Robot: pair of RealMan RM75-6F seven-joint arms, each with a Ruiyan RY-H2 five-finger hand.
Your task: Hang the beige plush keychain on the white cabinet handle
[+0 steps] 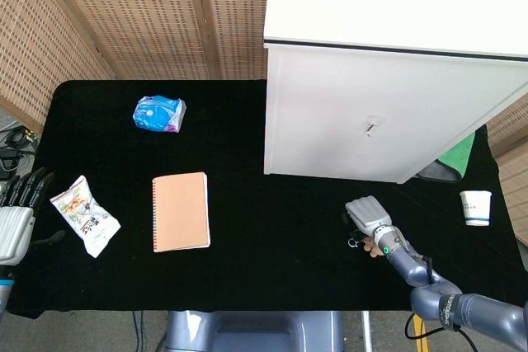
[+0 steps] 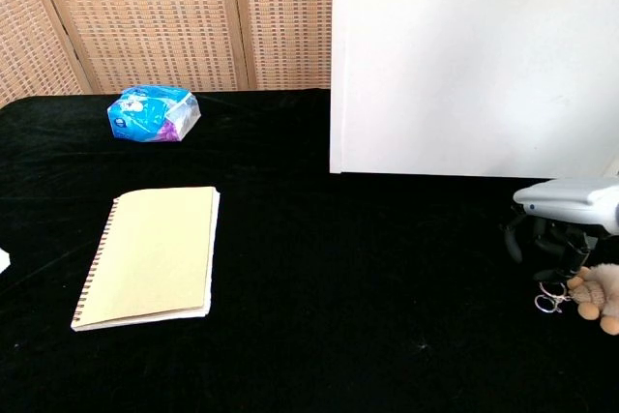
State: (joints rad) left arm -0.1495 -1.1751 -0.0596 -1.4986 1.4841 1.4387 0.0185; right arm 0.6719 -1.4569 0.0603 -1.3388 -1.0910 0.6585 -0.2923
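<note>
Two parts make up the beige plush keychain (image 2: 598, 295): a small soft figure and a cluster of thin metal rings (image 2: 551, 298) at its nine o'clock end. It lies flat on the black worktop (image 1: 280, 220), at about five o'clock from the white cabinet (image 1: 388, 113) and well below the handle (image 1: 373, 127) on the cabinet's front. By its look it should be very light and squashy, so the plush body would give under a firm grip and offers little to slip on. The rings are stiff, smooth and thin, harder to pinch, yet they are probably the part that must go over the handle. Taking hold of the plush body, or just where it meets the rings, would likely leave the rings free to hook.

The right hand (image 2: 561, 215) hovers palm-down directly over the keychain's ring end, fingers (image 2: 513, 239) curled downward and parted, with nothing between them that I can see; whether a fingertip touches the rings cannot be told. The left hand (image 1: 15, 224) rests at the worktop's nine o'clock edge, fingers spread and holding nothing, beside a snack packet (image 1: 84, 214).

Print on the snack packet, the blue tissue pack (image 1: 159, 114) and the paper cup (image 1: 476, 207) is too small to read.
</note>
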